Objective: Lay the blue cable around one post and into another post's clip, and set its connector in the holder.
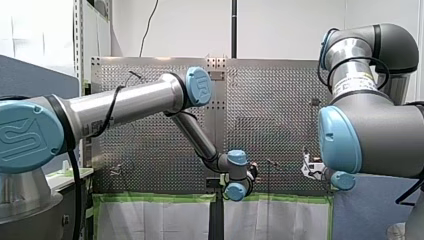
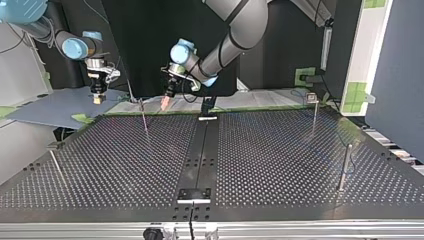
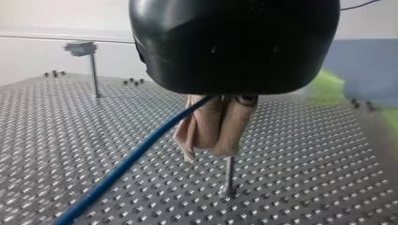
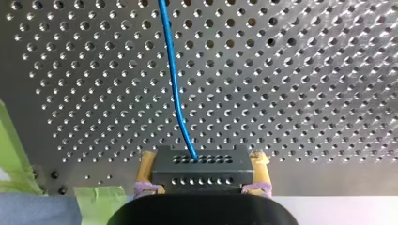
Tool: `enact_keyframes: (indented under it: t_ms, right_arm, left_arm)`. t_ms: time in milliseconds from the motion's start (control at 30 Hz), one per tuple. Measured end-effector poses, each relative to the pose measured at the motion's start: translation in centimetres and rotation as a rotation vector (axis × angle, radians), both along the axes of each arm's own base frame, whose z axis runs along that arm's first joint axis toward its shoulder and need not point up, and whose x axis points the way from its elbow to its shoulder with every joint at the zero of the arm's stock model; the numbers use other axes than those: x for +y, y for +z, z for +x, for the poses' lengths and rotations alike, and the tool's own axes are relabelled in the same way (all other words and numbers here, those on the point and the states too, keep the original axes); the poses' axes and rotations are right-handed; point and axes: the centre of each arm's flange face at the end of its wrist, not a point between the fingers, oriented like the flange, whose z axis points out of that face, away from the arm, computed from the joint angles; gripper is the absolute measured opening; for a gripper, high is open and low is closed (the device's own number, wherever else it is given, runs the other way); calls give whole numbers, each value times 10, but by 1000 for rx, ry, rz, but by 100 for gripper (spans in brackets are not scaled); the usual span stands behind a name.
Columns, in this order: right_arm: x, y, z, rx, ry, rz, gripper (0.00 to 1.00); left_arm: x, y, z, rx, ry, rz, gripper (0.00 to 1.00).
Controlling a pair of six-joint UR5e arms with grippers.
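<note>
In the left wrist view the blue cable point(image 3: 126, 164) runs out from between beige pads, and my left gripper point(image 3: 211, 149) is shut on it. A thin metal post point(image 3: 229, 174) stands on the perforated table just under those fingers. In the right wrist view my right gripper point(image 4: 203, 160) is shut on the dark grey connector point(image 4: 202, 169), held between yellowish pads. The blue cable point(image 4: 174, 79) leads from the connector out over the table. In the top view my left gripper point(image 2: 165, 102) hangs by the far edge beside a post point(image 2: 145, 117), with my right gripper point(image 2: 97, 97) further left.
More posts stand at the top view's left point(image 2: 56, 166), right point(image 2: 345, 165) and far right point(image 2: 314, 107). A post with a clip head point(image 3: 91, 63) shows in the left wrist view. A black centre strip point(image 2: 202, 150) crosses the table. Green tape point(image 4: 11, 159) lines the edge.
</note>
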Motion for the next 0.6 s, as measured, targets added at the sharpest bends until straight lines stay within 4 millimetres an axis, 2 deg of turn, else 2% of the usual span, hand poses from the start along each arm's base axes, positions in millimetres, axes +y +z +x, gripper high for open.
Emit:
enact_keyframes:
  t_ms: [333,600]
  right_arm:
    - [2,-4,-5,22,-24,22,0]
    - [2,-5,-7,19,-29,21,0]
  left_arm:
    - [-7,-9,-22,19,-26,142,13]
    - [-14,1,-27,1,-49,166,13]
